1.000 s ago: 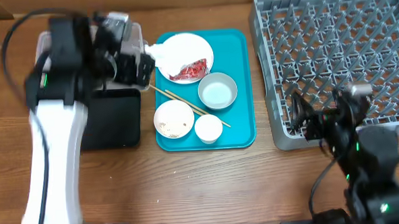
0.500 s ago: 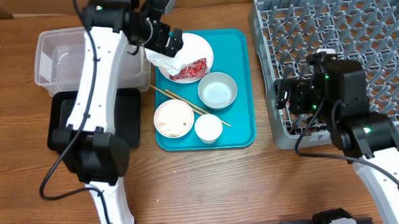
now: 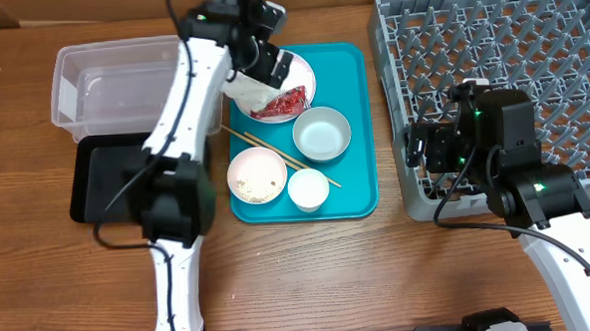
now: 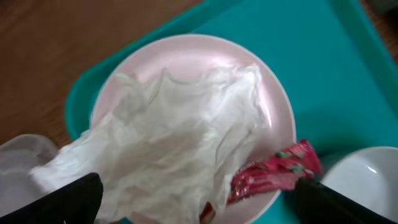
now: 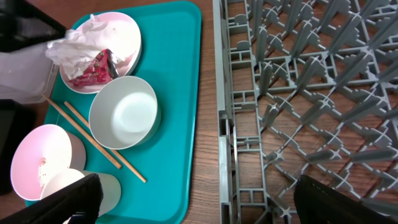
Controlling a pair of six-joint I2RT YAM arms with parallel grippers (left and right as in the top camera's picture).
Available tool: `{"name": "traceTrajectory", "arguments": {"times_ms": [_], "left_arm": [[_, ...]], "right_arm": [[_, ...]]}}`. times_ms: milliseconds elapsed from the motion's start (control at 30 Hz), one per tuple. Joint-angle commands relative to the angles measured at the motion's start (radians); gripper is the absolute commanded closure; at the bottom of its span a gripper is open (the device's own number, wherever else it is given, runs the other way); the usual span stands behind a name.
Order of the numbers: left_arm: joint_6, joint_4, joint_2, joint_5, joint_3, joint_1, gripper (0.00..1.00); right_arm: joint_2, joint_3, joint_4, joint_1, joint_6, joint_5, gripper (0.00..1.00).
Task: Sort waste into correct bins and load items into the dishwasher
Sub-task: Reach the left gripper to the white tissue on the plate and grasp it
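The left tool hangs over the far left corner of the teal tray, its two black fingers spread wide and gripping nothing. Below and between them sits the napkin, a soft, crumpled white heap. It covers the left half of the plate and spills over the rim toward the tub. The wrapper, crinkled glossy red, lies at the plate's near edge, touching the napkin. The plate itself is round and smooth.

The teal tray has a raised lip all round, and things crowd its left and middle. A deep white bowl sits just beside the plate. Nearer is a rice bowl with a few grains inside, with a cup right against it. Thin wooden chopsticks lie slantwise between the bowls. A strip of teal shows along the right side.

The tub, clear plastic with rounded corners, stands left of the teal tray. The flat black tray lies against the tub's near side.

The right tool is likewise spread wide and holds nothing. It hovers at the left edge of the rack, where a narrow strip of wooden table separates rack from teal tray. The rack is a grey lattice with upright pegs.
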Motion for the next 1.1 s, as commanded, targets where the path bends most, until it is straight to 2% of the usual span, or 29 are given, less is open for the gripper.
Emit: {"name": "traceTrajectory", "arguments": {"times_ms": [0,500,533,567,633,733,900,1067], "left_arm": [[-0.016,0.023,0.095,-0.066,0.017,-0.024,0.00],[-0.016,0.069,0.251,-0.110,0.017,-0.036,0.02],[-0.016,0.071,0.254,-0.109,0.017,-0.036,0.11],[-0.016,0.071,0.255,-0.107,0.017,-0.037,0.26],[-0.016,0.071,0.255,-0.107,0.017,-0.038,0.64],[-0.016,0.057,0.252,-0.106,0.022,-0.039,0.96],[-0.067,-0.032,0.246,-0.107,0.110,-0.039,0.96],[-0.147,-0.185,0.246,-0.106,0.340,-0.035,0.96]], "right_arm": [[-0.005,0.026,-0.003,0.005,0.001,-0.003,0.00],[-0.005,0.026,-0.025,0.005,0.001,-0.003,0.00],[-0.005,0.026,-0.025,0.005,0.001,-0.003,0.00],[-0.005,0.026,-0.025,0.005,0.001,-0.003,0.00],[-0.005,0.026,-0.025,0.005,0.001,-0.003,0.00],[-0.005,0.026,-0.025,0.005,0.001,-0.003,0.00],[-0.005,0.026,-0.024,0.005,0.001,-0.003,0.00],[-0.005,0.026,-0.025,0.005,0.001,-0.003,0.00]]}}
